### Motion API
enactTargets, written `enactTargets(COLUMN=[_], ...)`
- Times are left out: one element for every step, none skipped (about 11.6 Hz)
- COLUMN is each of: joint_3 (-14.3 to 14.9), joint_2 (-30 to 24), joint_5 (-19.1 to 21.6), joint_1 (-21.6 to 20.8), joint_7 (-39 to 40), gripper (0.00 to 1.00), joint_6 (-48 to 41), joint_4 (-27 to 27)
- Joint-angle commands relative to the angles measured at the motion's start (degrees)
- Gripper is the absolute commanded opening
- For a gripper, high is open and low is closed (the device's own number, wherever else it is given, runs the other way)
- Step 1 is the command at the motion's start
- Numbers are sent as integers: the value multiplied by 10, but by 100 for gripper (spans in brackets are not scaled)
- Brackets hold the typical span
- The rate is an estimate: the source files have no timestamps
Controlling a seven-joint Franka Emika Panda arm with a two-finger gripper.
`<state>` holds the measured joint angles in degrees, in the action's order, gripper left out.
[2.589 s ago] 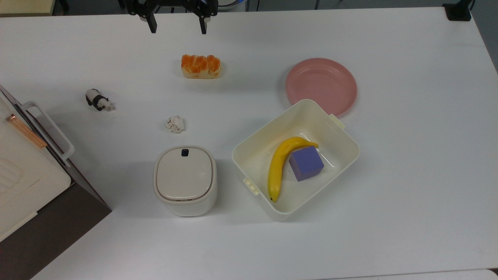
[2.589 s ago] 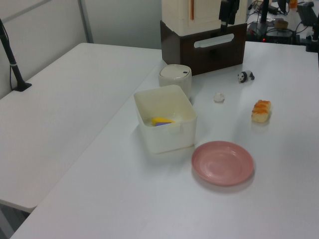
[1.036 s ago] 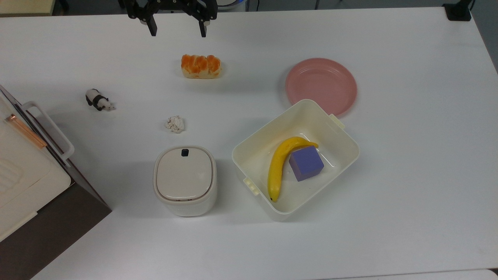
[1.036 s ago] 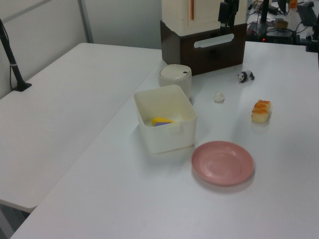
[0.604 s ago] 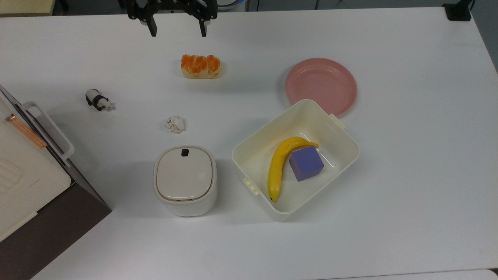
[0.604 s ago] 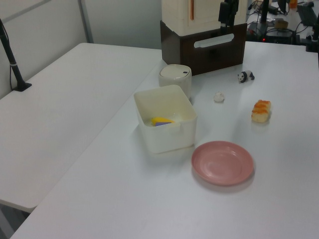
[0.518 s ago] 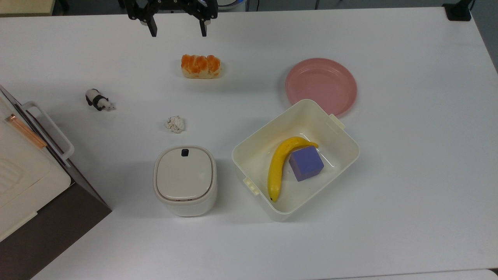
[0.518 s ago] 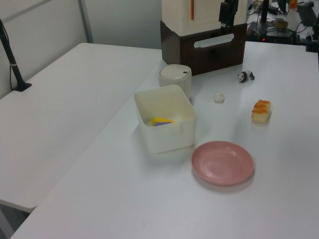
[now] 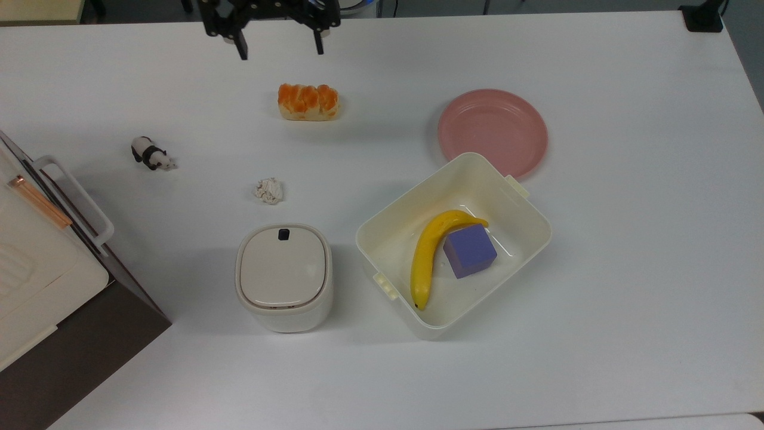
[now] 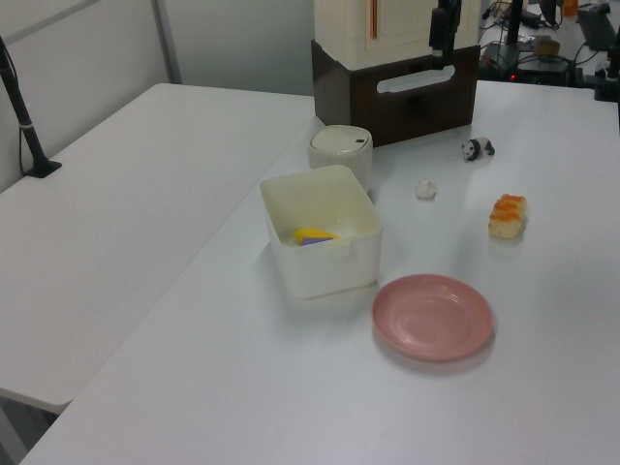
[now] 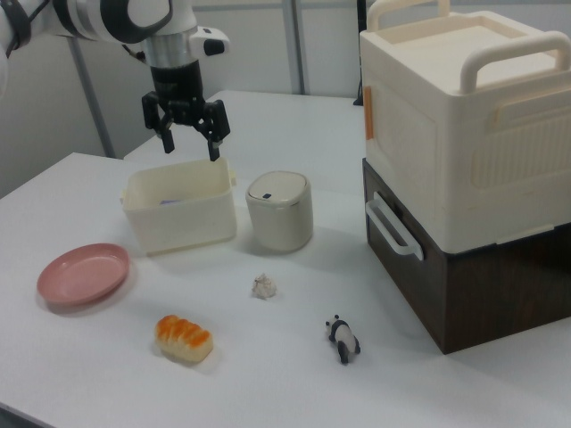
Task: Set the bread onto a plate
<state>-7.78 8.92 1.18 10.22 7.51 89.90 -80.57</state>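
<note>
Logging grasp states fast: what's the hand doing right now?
Hand: open, holding nothing, hanging above the table short of the bread.

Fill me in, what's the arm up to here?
Nothing is held. The gripper hangs open above the table, at the top view's upper edge, just beyond the bread. The bread lies untouched on the table. The pink plate sits bare to the top view's right of it, next to the cream bin holding a banana and a purple cube.

glazed bread (image 9: pixel 308 102), smooth plate (image 9: pixel 493 132) (ridged rim)
</note>
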Motion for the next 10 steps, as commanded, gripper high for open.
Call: enactTargets(joint_3=[4, 4, 3, 3, 3, 3, 4, 7, 7, 7], joint_2=[-26, -39, -59, -82, -107, -136, -163, -174, -174, -171], joint_5=[4, -1, -23, -48, -69, -79, -88, -93, -103, -121], joint_1=[-16, -18, -25, -40, -53, -61, -71, -82, -85, -89], joint_7=[34, 59, 103, 136, 146, 151, 153, 153, 154, 159], gripper=[100, 100, 100, 100, 100, 100, 100, 97, 93, 92], joint_6=[-8, -7, -4, -3, 4, 30, 64, 83, 84, 84], joint_4=[-41, -62, -99, -142, -188, -236, -285, -314, -322, -338])
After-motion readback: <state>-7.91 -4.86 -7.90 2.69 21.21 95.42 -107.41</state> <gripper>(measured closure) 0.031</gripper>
